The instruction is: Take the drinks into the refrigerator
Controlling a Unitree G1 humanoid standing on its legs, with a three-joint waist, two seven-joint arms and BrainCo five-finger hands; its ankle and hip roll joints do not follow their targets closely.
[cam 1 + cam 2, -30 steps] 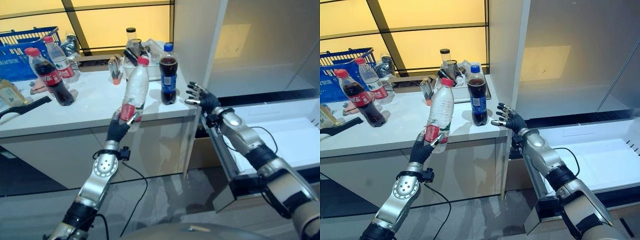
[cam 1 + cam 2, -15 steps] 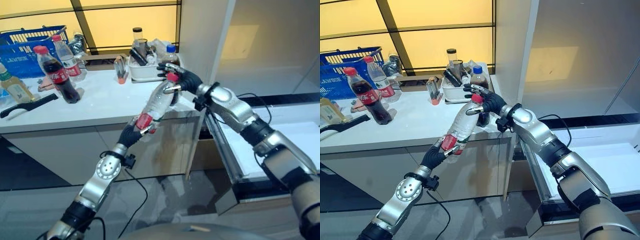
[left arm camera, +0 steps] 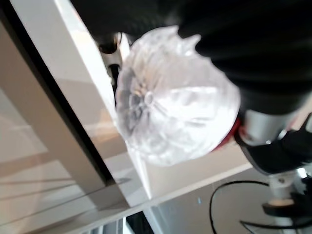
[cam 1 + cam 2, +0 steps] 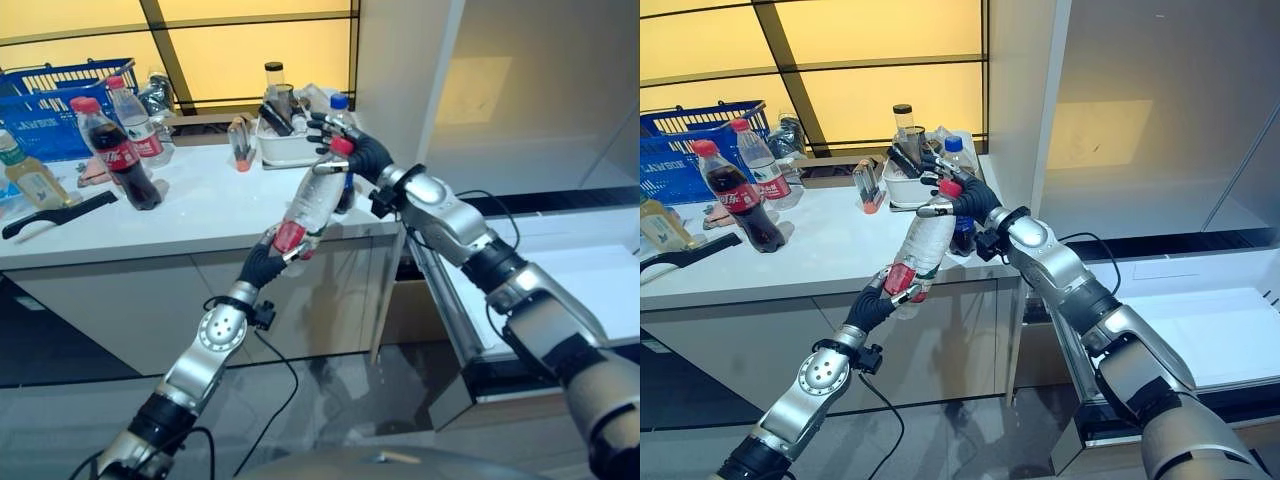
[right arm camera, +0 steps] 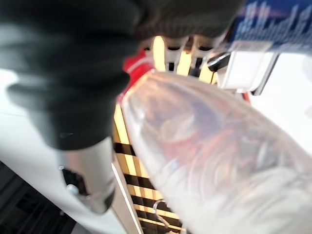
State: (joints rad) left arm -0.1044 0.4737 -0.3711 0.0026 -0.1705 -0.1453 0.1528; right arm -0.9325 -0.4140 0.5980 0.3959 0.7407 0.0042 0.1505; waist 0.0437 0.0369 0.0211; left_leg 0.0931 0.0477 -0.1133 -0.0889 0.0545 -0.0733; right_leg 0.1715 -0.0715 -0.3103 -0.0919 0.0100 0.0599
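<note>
A: Tilting above the counter edge [image 4: 200,245], the clear bottle [image 4: 310,205] is gripped at its base by the left hand [image 4: 262,262].

B: The right hand [image 4: 965,195] is spread at its red cap [image 4: 341,146], nothing clenched. If released early, it may be dropped, or the cola bottle [image 4: 956,190] behind it knocked.

You get warm yellow light from the backlit panels [image 4: 250,50] behind the tabletop [image 4: 190,215], which looks bright and evenly lit. A soft yellowish patch glows on the refrigerator's closed door [image 4: 1090,135]. In the right wrist view the clear bottle [image 3: 170,102] is blurred.
</note>
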